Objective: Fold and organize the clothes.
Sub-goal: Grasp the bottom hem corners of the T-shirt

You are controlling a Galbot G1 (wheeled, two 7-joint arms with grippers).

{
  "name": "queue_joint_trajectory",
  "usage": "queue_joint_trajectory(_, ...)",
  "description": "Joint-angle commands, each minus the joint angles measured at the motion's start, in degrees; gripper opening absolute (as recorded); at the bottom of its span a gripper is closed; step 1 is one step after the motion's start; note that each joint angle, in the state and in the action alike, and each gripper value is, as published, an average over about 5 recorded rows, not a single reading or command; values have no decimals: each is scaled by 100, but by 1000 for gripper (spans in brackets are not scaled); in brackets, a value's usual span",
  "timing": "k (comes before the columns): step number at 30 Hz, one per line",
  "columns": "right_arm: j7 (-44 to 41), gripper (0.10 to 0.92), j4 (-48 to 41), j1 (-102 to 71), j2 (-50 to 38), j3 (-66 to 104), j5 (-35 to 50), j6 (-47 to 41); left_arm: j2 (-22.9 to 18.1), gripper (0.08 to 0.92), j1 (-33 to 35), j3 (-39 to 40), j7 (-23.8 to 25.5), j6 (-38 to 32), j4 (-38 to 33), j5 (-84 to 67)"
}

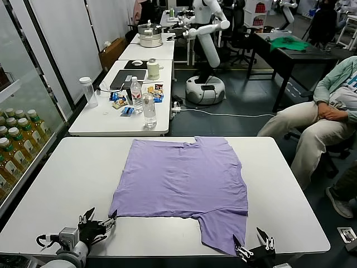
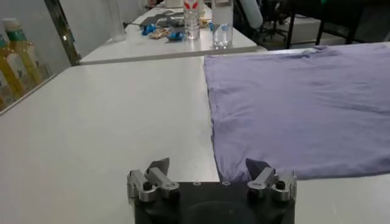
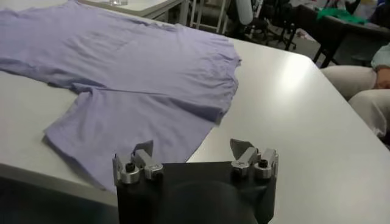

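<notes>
The lavender T-shirt (image 1: 184, 178) lies spread flat on the white table (image 1: 72, 167), with one sleeve hanging toward the front edge on the right. No print shows on its upper side. My left gripper (image 1: 100, 220) is open and low at the table's front edge, just at the shirt's near-left corner. In the left wrist view (image 2: 207, 164) one finger overlaps the shirt's corner (image 2: 292, 103). My right gripper (image 1: 251, 243) is open at the front edge, beside the tip of the sleeve. In the right wrist view (image 3: 192, 146) the sleeve (image 3: 122, 134) lies right before it.
A second white table (image 1: 120, 120) behind carries water bottles (image 1: 149, 109), snacks and a laptop. Bottled tea (image 1: 14, 139) stands on the left. A seated person (image 1: 323, 111) is on the right. Another robot (image 1: 206, 56) and a green garment (image 1: 290, 43) are far behind.
</notes>
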Motion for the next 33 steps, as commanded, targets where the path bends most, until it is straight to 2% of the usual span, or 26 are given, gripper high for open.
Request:
queue_joint_trajectory(1, 43, 771, -46, -70, 53, -124, 136, -2, -25, 820, -29, 8, 99, 27, 160, -60)
queue_joint_trajectory(3, 50, 716, -70, -56, 46, -139, 230, -2, -30, 805, -22, 17, 117, 14, 152, -69)
queue_joint_trajectory(6, 50, 630, -105, -26, 33, -152, 471, -6, -50, 740, 1, 47, 130, 14, 126, -73)
queue_joint_trajectory(18, -87, 284, -147, 74, 40, -136, 733, 193, -152, 394, 68, 121, 161, 2, -11, -53)
queue_joint_trajectory(23, -187, 148, 91, -22, -101, 69, 779, 236, -143, 246, 265, 75, 133, -170, -343, 152)
queue_joint_trajectory(28, -276, 113, 776, -601, -364, 551, 751, 213, -57, 115, 1138, -19, -1, -433, -1122, 527)
queue_joint_trajectory(33, -329, 113, 1285, -1168, -487, 970, 651, 172, 57, 87, 1764, -102, -209, -435, -1406, 414)
